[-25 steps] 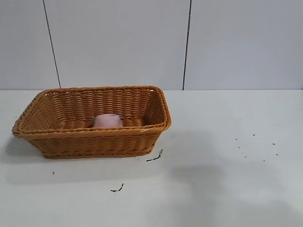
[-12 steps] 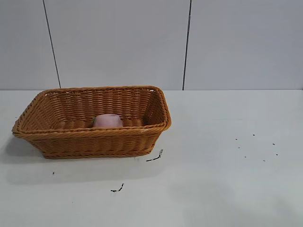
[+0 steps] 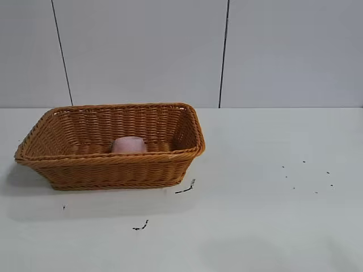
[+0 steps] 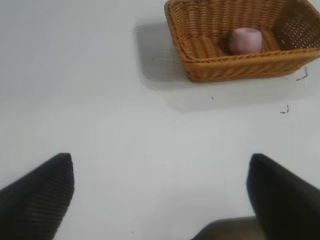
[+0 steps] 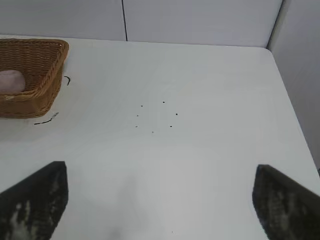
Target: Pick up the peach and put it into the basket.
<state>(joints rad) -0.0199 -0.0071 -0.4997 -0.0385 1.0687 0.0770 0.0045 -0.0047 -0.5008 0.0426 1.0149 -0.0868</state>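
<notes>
Already we see the peach [image 3: 129, 144] lying inside the basket [image 3: 108, 168], at the table's [image 3: 272, 215] left side. Our left gripper [image 4: 160, 192] hangs spread wide and empty over bare table, well apart from the basket. Our right gripper [image 5: 160, 197] is likewise released, holding nothing, off to the right.

White table [image 3: 266, 170]: matte, plain surface. Wicker basket [image 3: 113, 170] rests directly on it, toward left side in exterior view. Small dark scraps [image 3: 186, 188] lie just beside basket's near right corner; scattered dark specks [image 3: 309, 175] well apart, toward right.
</notes>
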